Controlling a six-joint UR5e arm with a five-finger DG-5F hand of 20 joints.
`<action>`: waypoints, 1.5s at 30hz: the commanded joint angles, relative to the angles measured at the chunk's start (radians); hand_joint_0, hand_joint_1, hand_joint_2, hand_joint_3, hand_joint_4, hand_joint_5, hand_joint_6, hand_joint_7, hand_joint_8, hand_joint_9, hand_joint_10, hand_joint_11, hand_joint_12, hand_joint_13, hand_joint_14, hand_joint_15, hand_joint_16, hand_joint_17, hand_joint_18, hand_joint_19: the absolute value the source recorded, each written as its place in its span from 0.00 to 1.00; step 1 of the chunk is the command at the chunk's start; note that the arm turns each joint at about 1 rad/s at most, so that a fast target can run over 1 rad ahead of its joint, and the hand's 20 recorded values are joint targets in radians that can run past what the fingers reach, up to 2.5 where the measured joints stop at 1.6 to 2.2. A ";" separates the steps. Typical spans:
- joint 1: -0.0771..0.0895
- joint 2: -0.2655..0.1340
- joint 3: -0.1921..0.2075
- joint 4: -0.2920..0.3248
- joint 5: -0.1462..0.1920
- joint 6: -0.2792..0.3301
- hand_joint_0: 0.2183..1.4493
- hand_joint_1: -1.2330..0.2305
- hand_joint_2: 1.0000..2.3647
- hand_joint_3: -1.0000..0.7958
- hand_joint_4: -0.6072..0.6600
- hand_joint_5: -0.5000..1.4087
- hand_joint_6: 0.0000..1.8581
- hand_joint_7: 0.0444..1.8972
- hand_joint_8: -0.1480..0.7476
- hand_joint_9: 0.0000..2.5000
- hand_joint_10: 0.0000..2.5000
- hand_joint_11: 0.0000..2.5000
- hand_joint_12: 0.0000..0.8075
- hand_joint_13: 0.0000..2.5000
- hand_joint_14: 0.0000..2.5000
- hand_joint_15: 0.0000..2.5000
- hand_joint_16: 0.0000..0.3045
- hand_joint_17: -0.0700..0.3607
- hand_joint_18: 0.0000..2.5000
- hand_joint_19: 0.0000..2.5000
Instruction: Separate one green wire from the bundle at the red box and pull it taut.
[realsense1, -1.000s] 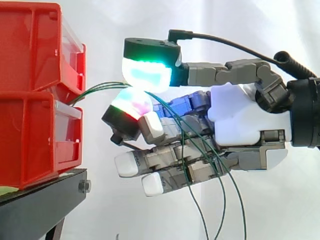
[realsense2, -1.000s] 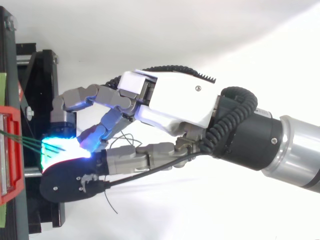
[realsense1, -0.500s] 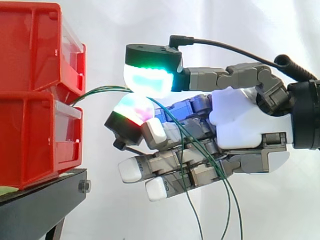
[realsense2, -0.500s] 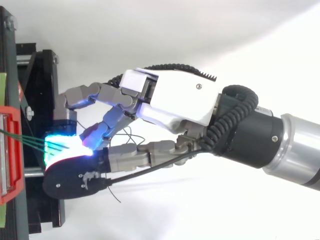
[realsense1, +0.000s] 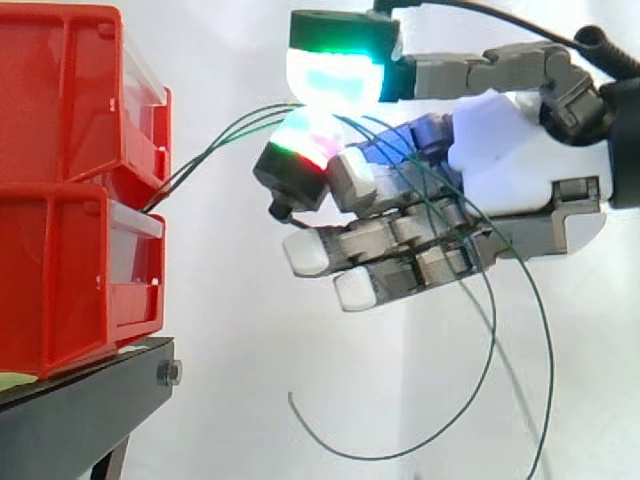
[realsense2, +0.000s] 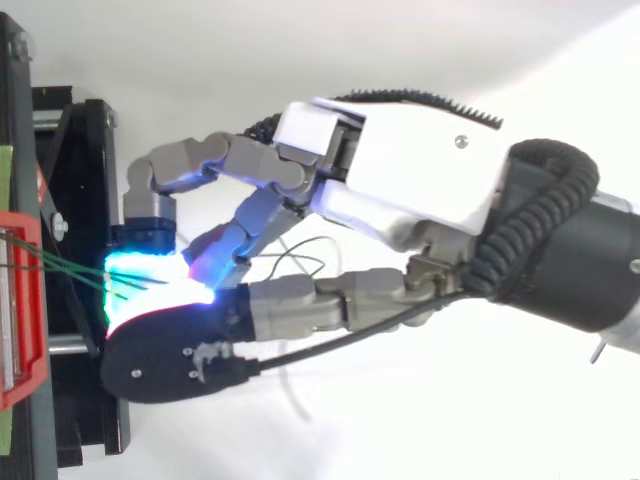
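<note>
My hand (realsense1: 510, 170) has risen and drawn back to the right since a second ago. Nearest me, across the palm, the loose tails of the wires (realsense1: 205, 150) have come up with it. They used to drop straight out of sight. Now they swing in a wide loop below the curled fingers, and one free end (realsense1: 292, 402) curls in the air under them.

Further out, my thumb and one finger are closed on the wires, which pass between the glowing pads (realsense1: 335, 75). The other fingers are curled below and hold nothing that I can see.

Beyond the pads the wires run left to the box (realsense1: 60, 240), where they come out at the gap between its two tiers. A second ago that stretch lay almost level. Now it climbs steeply from the gap to my pinch, and the space between pads and box is wider. From above, the strands (realsense2: 70, 266) fan slightly as they near my hand (realsense2: 400, 170).

I judge the pull has begun but is not finished, as the stretch bows a little from the side. More than one strand reaches my pads, so I cannot tell that one has been separated.

Farthest off, the box sits on the stand (realsense1: 80, 410), with the curtain (realsense1: 230, 350) behind.
</note>
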 joint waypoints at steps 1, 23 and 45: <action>-0.001 0.012 0.000 -0.029 -0.001 -0.065 0.35 0.28 0.02 0.52 0.54 0.16 0.45 0.70 0.59 0.40 0.01 0.30 0.48 0.35 0.01 0.17 0.19 0.46 0.31 0.19; 0.005 0.012 -0.057 -0.041 -0.001 -0.140 0.37 0.26 0.01 0.41 0.60 0.16 0.45 0.70 0.57 0.39 0.01 0.30 0.48 0.34 0.01 0.17 0.19 0.46 0.30 0.19; -0.001 0.012 -0.057 -0.018 0.004 -0.132 0.27 0.48 0.00 0.28 0.67 0.17 0.43 0.74 0.62 0.41 0.01 0.30 0.51 0.34 0.01 0.17 0.19 0.47 0.30 0.21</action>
